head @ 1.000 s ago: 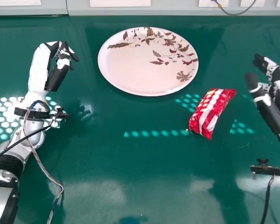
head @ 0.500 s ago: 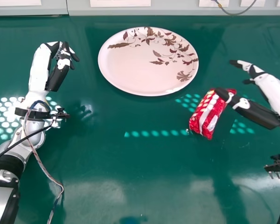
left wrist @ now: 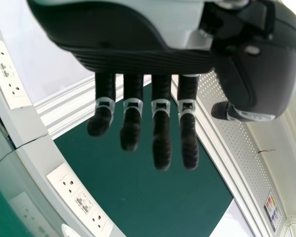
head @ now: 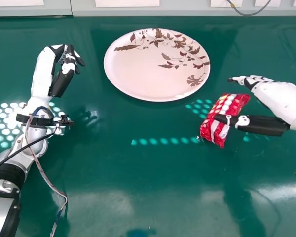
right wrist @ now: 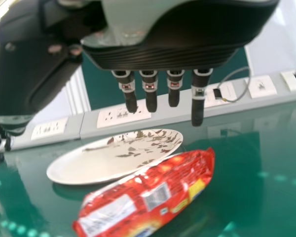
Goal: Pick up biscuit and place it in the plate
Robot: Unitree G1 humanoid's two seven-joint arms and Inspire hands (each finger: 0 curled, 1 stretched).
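glossy crinkled red plastic packet [head: 221, 106], smooth glossy plate [head: 153, 74], shiny green tabletop [head: 138, 187]

A laboratory or similar technical room is indicated. A glossy green tabletop [head: 138, 207] is bordered at its far edge by grey trunking [head: 185, 7], fitted with socket plates [left wrist: 83, 201]. A green board [left wrist: 138, 197] and perforated panelling [left wrist: 237, 143] are installed beyond. Exposed wiring [head: 49, 184] is strapped to a robot arm [head: 39, 84].

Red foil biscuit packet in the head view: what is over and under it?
Over part of the packet, the right hand extends its black thumb, hiding the wrapper there. Underneath is the green table; the patch directly beneath cannot be seen.
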